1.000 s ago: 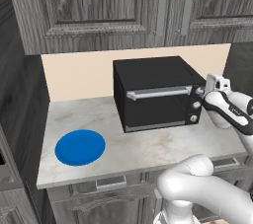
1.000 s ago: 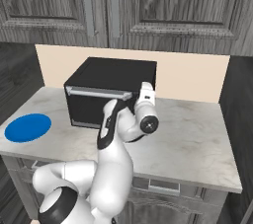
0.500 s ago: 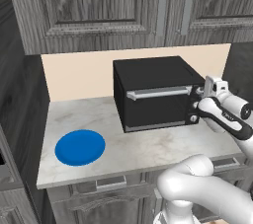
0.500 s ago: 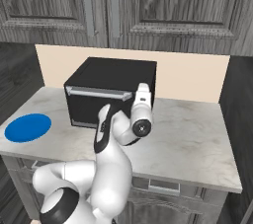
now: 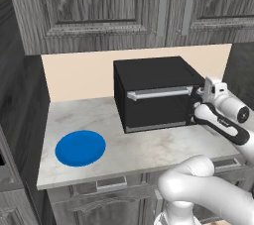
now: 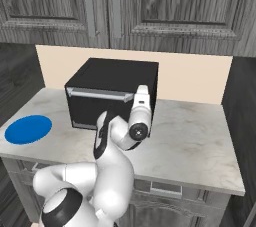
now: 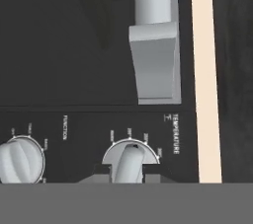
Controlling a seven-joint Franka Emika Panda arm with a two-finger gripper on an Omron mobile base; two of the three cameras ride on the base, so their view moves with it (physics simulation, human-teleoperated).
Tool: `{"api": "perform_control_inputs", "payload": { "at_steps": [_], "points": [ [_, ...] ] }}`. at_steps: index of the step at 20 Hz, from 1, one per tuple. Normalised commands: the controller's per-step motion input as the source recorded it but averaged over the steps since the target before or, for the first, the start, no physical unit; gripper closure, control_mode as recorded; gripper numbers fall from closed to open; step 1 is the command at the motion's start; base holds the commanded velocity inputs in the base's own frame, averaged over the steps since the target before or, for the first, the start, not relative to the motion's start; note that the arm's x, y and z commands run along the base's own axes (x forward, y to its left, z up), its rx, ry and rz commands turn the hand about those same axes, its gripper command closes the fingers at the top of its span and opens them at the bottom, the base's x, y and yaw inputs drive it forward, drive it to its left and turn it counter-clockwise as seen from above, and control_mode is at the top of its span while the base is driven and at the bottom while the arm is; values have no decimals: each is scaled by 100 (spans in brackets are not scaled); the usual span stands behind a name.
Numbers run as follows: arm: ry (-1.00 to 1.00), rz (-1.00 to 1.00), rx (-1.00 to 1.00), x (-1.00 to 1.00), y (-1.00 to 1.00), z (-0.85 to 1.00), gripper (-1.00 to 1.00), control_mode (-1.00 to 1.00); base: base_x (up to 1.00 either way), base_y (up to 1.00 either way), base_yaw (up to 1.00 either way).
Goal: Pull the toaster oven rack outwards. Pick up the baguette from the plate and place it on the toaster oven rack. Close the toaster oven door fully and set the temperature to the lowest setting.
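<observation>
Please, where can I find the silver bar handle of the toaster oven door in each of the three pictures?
Left base view: handle across the upper front of the toaster oven, picture centre.
Right base view: handle left of centre, just left of the gripper.
Hand view: handle end at top, rotated upright.
Shared landmark: beige backsplash.

counter [image 5: 149,152]: pale marble | backsplash [image 5: 79,78]: beige | upper cabinets [image 5: 99,6]: dark grey wood; lower drawers [image 5: 111,184] alike

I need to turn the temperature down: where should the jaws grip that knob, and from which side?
Grip the raised ridge across the temperature knob, one jaw on each flat flank, coming straight at the toaster oven front. The ridge sticks out from the round dial face, so it gives the only flat faces for twisting.
</observation>
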Motion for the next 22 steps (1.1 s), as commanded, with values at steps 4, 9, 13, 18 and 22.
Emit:
{"api": "perform_control_inputs", "payload": {
  "at_steps": [4,9,13,18,22],
  "points": [
    [-3,-1,-5,0,0,-13,100,-100,0,0,0],
    [-5,0,-3,0,0,-8,100,-100,0,0,0],
    [-3,-1,-6,1,0,-11,100,-100,0,0,0],
    [-5,-1,-7,2,0,-12,100,-100,0,0,0],
    [-4,0,-5,6,0,-11,100,-100,0,0,0]
  ]
}}
